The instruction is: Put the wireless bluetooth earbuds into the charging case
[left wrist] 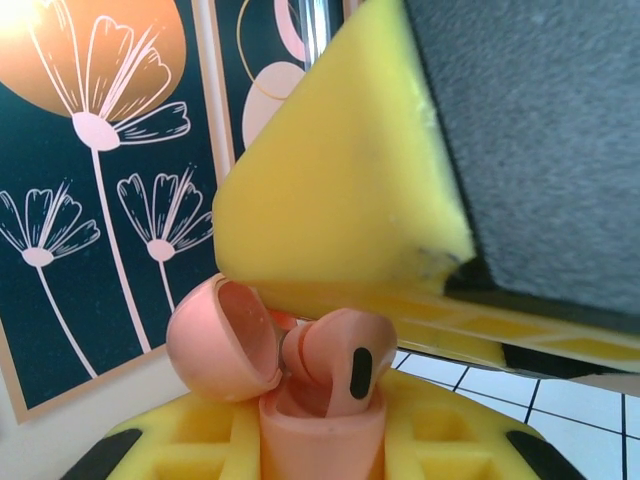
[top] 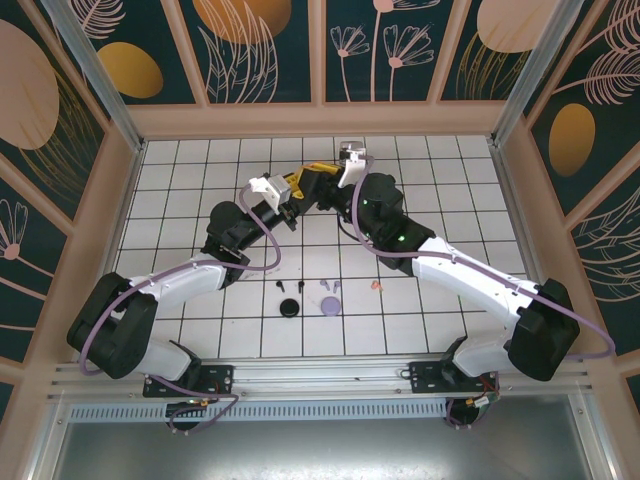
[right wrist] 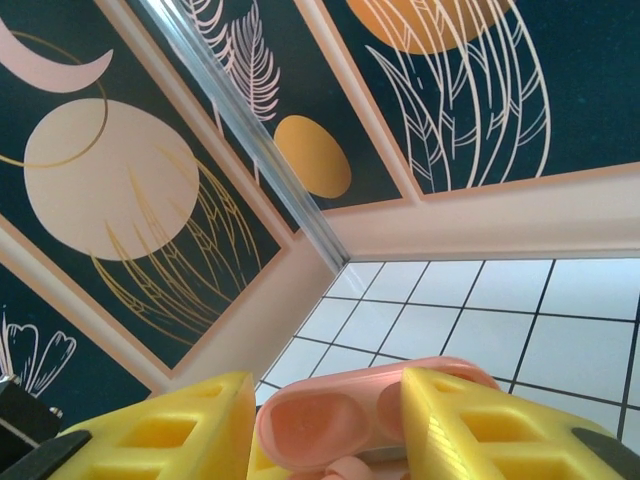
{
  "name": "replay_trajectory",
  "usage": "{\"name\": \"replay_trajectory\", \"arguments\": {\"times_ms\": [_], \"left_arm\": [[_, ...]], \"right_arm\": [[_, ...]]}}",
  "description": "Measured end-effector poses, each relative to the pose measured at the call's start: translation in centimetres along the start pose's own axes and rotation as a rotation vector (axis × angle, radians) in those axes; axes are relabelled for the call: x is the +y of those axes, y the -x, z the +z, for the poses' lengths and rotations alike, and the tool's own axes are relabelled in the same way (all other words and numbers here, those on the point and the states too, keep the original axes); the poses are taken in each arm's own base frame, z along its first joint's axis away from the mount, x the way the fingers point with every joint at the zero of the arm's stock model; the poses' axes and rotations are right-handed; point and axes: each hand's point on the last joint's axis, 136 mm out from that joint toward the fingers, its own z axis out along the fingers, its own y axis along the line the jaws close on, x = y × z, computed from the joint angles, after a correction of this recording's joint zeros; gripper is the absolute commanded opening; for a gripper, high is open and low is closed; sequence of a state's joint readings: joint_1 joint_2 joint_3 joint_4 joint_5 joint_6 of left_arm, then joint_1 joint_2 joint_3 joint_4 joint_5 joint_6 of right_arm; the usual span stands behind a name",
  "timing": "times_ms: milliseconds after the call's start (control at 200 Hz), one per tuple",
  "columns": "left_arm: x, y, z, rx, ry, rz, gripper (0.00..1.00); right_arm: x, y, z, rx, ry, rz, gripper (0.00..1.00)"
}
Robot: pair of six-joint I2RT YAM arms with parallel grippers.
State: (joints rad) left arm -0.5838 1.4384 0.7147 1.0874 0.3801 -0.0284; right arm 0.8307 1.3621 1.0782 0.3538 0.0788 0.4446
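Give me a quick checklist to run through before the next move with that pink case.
1. Left pincer shut on the pink charging case: ok.
2. Case lid open: ok.
3. Pink earbud fully seated in the case: not ok, it sits tilted and stands above the rim.
4. Right pincer jaws apart: ok.
5. Right pincer clear of the earbud: cannot tell, its finger hangs just above it.
6. Second pink earbud lying free on the table: ok.
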Motion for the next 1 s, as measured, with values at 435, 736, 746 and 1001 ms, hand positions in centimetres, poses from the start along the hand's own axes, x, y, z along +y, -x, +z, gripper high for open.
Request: {"name": "replay_trajectory", "arguments": {"times_ms": [435, 736, 746, 1001], "left_arm": [[0.2, 0.7, 0.0, -0.030, 0.009, -0.022, 0.00], [0.3, 1.3, 0.0, -0.061, 0.016, -0.022, 0.00], [0.3, 1.3, 0.0, -0.061, 0.017, -0.022, 0.00], [0.0, 1.7, 0.1, -0.081, 0.004, -0.023, 0.00]], "right_arm": [[0.3, 1.0, 0.4, 0.028, 0.002, 0.047, 0.59], [1.4, 1.7, 0.4, 0.043, 0.039, 0.063, 0.72], [1.4, 1.7, 0.4, 0.043, 0.041, 0.063, 0.72], [2.1, 2.3, -0.4, 0.055, 0.058, 0.068, 0.75]]}}
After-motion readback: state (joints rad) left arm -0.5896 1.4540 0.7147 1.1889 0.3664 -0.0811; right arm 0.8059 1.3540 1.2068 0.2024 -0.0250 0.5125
